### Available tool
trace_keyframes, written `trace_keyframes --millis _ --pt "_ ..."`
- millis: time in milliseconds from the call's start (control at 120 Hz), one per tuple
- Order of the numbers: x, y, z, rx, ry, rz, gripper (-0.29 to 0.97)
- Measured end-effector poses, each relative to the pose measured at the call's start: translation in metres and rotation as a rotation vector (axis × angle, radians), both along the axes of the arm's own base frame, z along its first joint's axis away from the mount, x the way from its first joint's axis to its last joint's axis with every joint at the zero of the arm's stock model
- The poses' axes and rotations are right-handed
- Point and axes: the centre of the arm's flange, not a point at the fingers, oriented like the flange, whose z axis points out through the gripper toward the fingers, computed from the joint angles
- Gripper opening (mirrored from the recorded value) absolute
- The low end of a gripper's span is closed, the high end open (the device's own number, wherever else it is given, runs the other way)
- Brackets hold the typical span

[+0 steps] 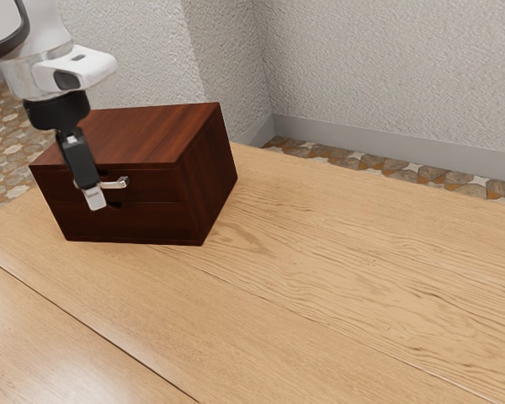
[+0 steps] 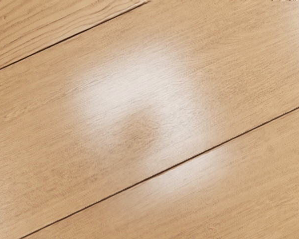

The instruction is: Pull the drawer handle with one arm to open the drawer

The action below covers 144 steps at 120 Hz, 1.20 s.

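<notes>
Hovering short of the drawer handle (image 1: 116, 181), gripper (image 1: 93, 198) — its opening impossible to tell

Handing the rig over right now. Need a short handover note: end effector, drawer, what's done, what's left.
End effector: pointing down over the table, short of the cabinet front; grip state unreadable.
Cabinet stands on the table.
Done: nothing yet.
Left: the drawer looks flush and shut; bring the hand to the handle, grip it, then pull the drawer out.
</notes>
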Motion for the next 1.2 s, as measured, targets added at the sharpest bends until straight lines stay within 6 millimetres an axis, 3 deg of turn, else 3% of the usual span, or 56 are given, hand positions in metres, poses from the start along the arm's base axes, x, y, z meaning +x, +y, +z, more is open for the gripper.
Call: trace_keyframes --millis 133,308,417,558,767,1058,1200 --pt "0.008 0.001 0.004 0.003 -0.032 -0.061 0.68" --pt "0.004 0.012 0.010 0.009 -0.058 -0.104 0.68" --pt "0.004 0.039 -0.003 0.028 -0.036 -0.115 0.68" --pt "0.006 0.077 -0.035 0.037 -0.027 -0.172 0.68" --pt "0.013 0.115 -0.063 0.079 -0.100 -0.323 0.68" --pt "0.032 0.167 -0.081 0.193 -0.209 -0.522 0.68" --pt "0.041 0.184 -0.088 0.240 -0.241 -0.608 0.59"
